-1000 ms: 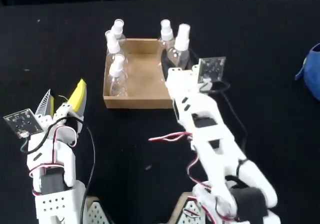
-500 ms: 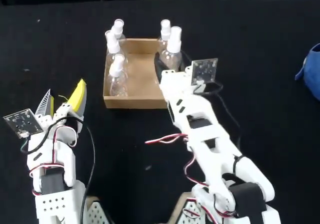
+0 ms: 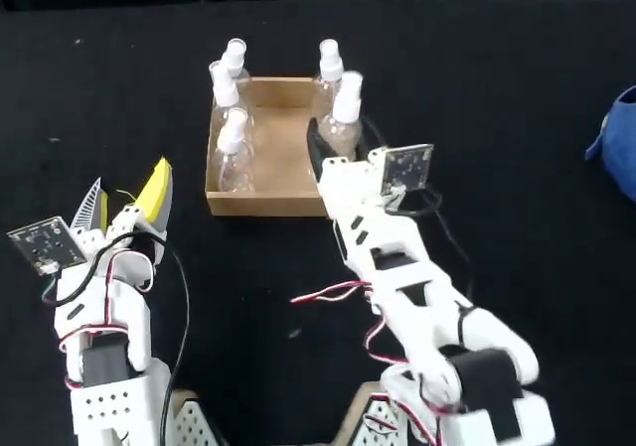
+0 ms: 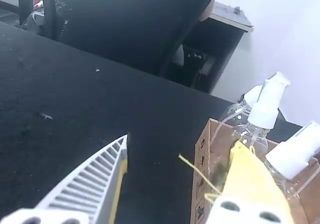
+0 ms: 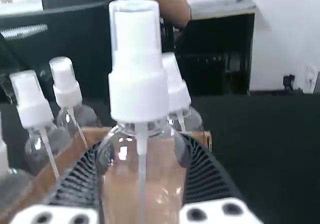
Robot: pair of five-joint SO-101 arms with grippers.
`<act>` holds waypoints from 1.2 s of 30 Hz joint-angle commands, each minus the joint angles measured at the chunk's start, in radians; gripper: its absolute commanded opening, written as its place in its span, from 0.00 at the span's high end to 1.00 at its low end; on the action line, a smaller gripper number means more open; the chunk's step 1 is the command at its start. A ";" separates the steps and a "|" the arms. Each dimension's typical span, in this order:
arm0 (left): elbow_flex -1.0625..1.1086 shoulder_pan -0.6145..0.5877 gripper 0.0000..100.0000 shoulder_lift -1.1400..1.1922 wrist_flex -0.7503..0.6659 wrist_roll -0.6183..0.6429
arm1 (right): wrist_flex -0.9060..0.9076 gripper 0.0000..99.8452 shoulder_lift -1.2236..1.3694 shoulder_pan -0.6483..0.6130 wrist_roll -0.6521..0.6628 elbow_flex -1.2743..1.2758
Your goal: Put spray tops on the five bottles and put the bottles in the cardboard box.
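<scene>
Cardboard box (image 3: 278, 158) | high: left pincer (image 3: 129, 175) wide, empty | right wrist: right pincer (image 5: 142, 146) clamped around bottle (image 5: 138, 99)

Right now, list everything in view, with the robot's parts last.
Spray bottles: five, clear with white tops; three along the box's left side, one at its far right corner, one in the right arm's jaws at the box's right side.
Cardboard box: one, brown, mid-table.
Blue object: one, at the table's right edge, cut off.
Table: one, black.
Left arm: white, near left; jaws, one yellow and one white, open and holding nothing.
Right arm: white; black jaws shut on a bottle.
</scene>
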 commanded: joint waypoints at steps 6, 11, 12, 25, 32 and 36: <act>0.025 0.002 0.80 -0.005 -0.025 -0.063 | -0.239 0.99 0.137 -0.012 0.028 -0.045; 0.025 0.002 0.80 -0.005 -0.025 -0.061 | -0.239 0.99 0.216 -0.017 0.121 -0.085; 0.025 0.002 0.80 -0.003 -0.025 -0.061 | -0.239 0.99 0.228 -0.015 0.127 -0.093; 0.025 0.002 0.80 -0.003 -0.025 -0.064 | -0.232 0.99 0.260 -0.017 0.124 -0.101; 0.025 0.002 0.80 -0.003 -0.023 -0.063 | -0.232 0.99 0.260 -0.017 0.124 -0.101; 0.025 0.002 0.80 -0.003 -0.023 -0.063 | -0.232 0.99 0.303 -0.017 0.129 -0.125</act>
